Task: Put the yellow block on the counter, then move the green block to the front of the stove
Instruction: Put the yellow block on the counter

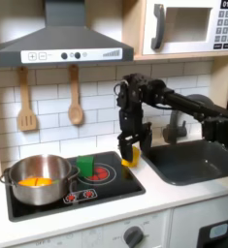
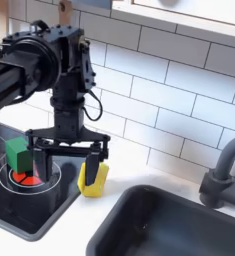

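I see my gripper (image 2: 67,157) spread wide, holding nothing, low over the counter (image 2: 119,180). The yellow block (image 2: 92,178) sits on the white strip between the stove (image 2: 39,200) edge and the sink (image 2: 179,225) rim — one finger (image 2: 83,168) crosses in front, perhaps touching. The green block (image 1: 85,167) stands on the stove beside the pot (image 1: 40,180) — narrow room there.
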Available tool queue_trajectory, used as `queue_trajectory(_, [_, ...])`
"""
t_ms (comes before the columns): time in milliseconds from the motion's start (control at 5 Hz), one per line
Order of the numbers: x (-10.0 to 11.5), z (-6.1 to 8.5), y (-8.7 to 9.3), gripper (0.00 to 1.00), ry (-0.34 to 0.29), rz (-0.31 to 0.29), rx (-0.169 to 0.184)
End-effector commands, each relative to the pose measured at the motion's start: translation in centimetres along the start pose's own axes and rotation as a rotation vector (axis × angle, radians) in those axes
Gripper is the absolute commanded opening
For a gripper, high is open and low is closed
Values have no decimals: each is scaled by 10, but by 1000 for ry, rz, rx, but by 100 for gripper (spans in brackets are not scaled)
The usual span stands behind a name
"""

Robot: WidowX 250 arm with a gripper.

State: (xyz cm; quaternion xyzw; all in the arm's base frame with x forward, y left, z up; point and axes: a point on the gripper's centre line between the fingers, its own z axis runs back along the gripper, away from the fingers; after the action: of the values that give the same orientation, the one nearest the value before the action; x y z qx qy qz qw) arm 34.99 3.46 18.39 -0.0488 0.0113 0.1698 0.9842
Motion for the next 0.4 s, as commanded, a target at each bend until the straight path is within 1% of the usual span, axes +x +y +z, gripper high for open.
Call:
queue_trajectory(0, [-13,-1,5,100,11,-14,1])
queue_trajectory(200, [-20,-3,11,100,19,-14,6])
